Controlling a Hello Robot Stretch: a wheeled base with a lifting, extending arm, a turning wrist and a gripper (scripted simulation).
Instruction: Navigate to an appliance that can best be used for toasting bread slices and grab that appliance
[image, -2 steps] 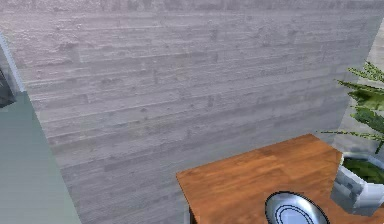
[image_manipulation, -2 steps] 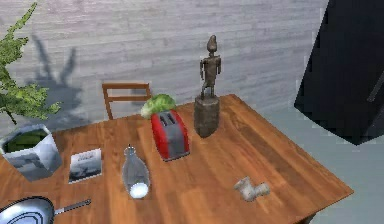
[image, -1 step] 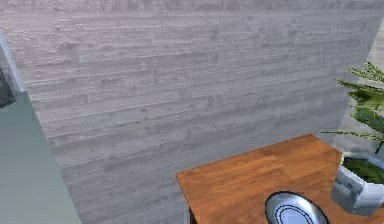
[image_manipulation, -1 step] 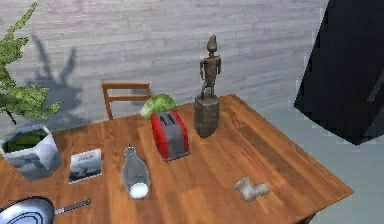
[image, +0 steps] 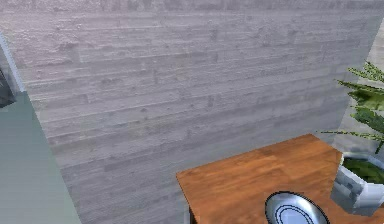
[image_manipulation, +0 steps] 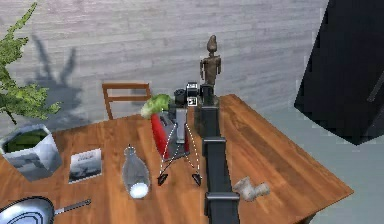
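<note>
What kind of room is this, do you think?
Probably a dining area in a house: a wooden table with a chair at its far side, and a pan and potted plant on it.

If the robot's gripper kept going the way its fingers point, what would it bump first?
Probably the wooden table: the gripper seems to point down at it, right beside the red toaster. Depth is unclear, so it might touch the toaster first.

Gripper (image_manipulation: 178, 178) nr red appliance (image_manipulation: 160, 128) on wood tbl (image_manipulation: 270, 140), statue (image_manipulation: 210, 65) beyond.
</note>
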